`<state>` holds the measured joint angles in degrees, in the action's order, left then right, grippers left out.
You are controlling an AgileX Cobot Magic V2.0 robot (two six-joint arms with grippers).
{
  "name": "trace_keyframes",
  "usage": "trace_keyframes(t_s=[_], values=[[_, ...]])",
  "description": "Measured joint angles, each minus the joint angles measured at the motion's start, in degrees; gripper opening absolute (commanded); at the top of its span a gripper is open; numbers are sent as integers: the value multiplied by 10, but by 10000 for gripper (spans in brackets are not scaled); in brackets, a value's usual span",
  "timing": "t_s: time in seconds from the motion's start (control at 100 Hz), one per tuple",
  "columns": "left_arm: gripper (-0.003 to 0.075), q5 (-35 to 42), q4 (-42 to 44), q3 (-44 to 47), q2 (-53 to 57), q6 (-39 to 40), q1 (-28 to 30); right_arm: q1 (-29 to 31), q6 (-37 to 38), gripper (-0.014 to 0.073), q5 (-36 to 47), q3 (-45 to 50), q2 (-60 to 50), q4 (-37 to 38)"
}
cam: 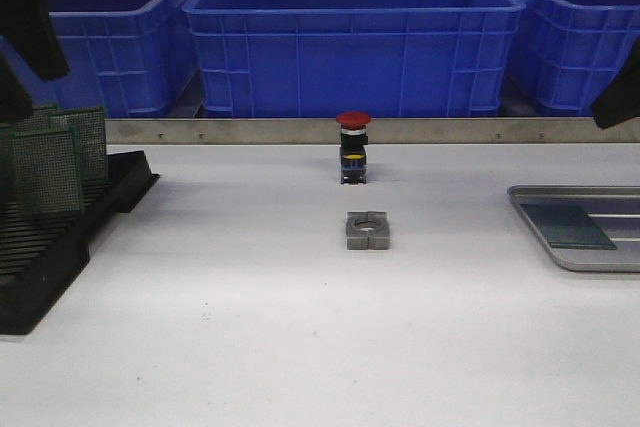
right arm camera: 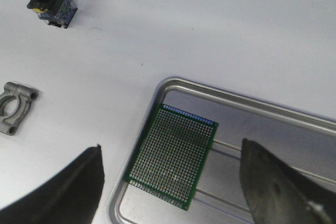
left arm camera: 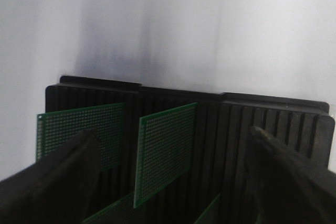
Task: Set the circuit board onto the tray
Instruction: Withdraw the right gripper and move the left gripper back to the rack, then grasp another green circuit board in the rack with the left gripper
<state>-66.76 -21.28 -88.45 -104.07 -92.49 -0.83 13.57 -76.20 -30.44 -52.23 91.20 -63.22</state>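
Note:
A green circuit board lies flat in the near-left corner of the silver-grey tray; in the front view the board and tray sit at the table's right edge. My right gripper hangs open above that board, holding nothing. Several more green boards stand upright in the black slotted rack, which the front view shows at the left. My left gripper is open above the rack, its fingers straddling the standing boards without touching them.
A red-capped push button stands mid-table, with a grey metal clamp block in front of it. Blue plastic bins line the back behind a metal rail.

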Motion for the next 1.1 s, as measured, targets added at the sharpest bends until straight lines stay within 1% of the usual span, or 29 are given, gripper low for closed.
trace_keyframes(t_s=[0.33, 0.41, 0.48, 0.6, 0.74, 0.84, 0.97, 1.1], values=[[524, 31, 5, 0, -72, 0, 0, 0, 1, 559, -24, 0, 0, 0], [482, 32, 6, 0, -74, 0, 0, 0, 1, 559, -28, 0, 0, 0], [397, 32, 6, 0, -74, 0, 0, 0, 1, 559, -29, 0, 0, 0], [188, 32, 8, 0, -74, 0, 0, 0, 1, 559, -36, 0, 0, 0], [-22, 31, 10, 0, -74, 0, 0, 0, 1, 559, -41, 0, 0, 0], [-20, 26, 11, 0, -74, 1, 0, 0, 1, 559, -42, 0, 0, 0], [-20, 0, 15, -5, -74, 1, 0, 0, 1, 559, -42, 0, 0, 0], [-20, -25, 15, -35, -74, 1, 0, 0, 1, 559, -52, 0, -3, -1]])
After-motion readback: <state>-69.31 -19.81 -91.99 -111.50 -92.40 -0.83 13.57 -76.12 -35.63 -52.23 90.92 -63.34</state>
